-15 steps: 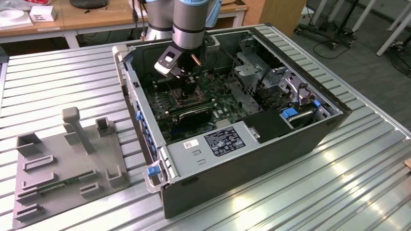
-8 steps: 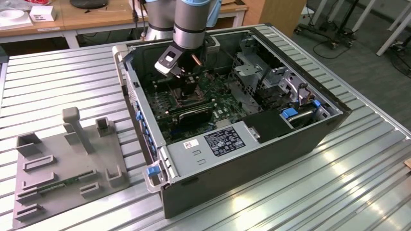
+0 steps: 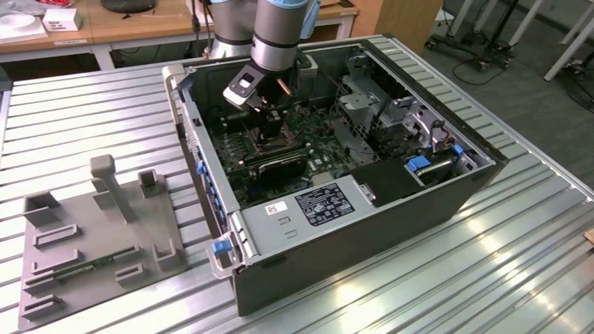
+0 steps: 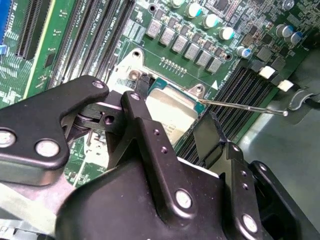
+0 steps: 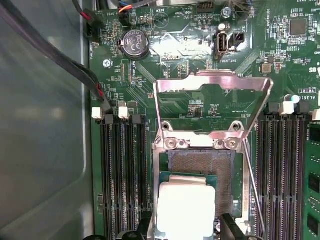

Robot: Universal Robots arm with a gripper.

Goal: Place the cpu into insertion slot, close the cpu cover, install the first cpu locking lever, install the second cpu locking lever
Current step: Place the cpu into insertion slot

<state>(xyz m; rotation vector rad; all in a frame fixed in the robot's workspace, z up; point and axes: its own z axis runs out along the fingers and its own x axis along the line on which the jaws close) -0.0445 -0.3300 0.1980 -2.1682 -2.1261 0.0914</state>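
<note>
Silver rim and dark contacts of the insertion slot point(image 5: 200, 167) are the hazard, I judge: lowered tilted or off-register, the cpu point(image 5: 182, 205) could catch a corner and bend pins (the cpu cover point(image 5: 220, 80) stands raised, clear of it). The chip sits pinched between the narrowed fingers of the claw point(image 4: 172, 115), hanging over the slot's side away from the cover's hinge, not squared to it.
</note>
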